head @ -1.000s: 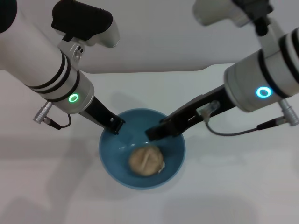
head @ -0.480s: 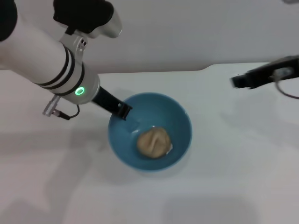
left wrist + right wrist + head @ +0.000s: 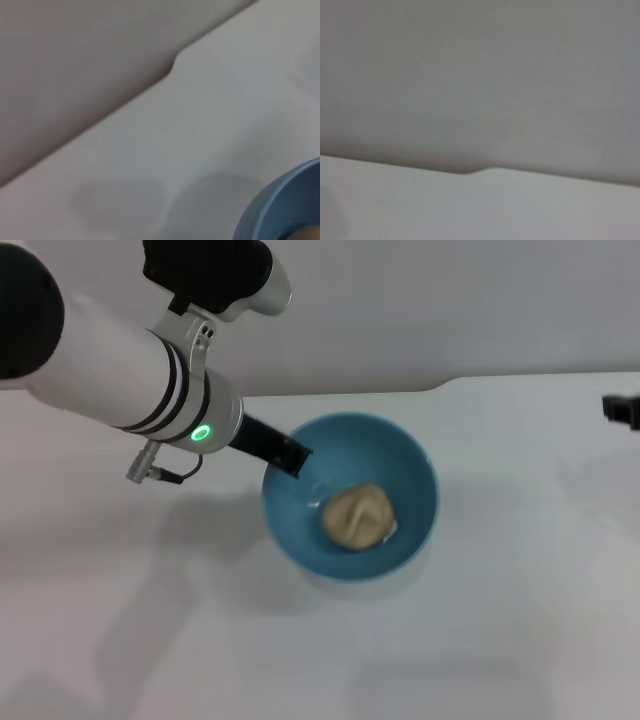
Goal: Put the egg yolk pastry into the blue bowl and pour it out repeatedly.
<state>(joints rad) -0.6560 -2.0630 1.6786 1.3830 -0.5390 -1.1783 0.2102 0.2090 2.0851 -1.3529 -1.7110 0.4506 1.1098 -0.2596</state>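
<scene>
The left gripper [image 3: 296, 457] pinches the rim of the blue bowl [image 3: 412, 462] — fingers clamped on its far-left edge — above the white surface [image 3: 480, 640]. The egg yolk pastry [image 3: 358, 517] lies inside the bowl. Only the right gripper's [image 3: 622, 410] dark tip shows at the far edge; finger state cannot be told.

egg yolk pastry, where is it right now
In the head view the small round tan egg yolk pastry lies inside the glossy light-blue bowl, with the left gripper at the bowl's left rim.
</scene>
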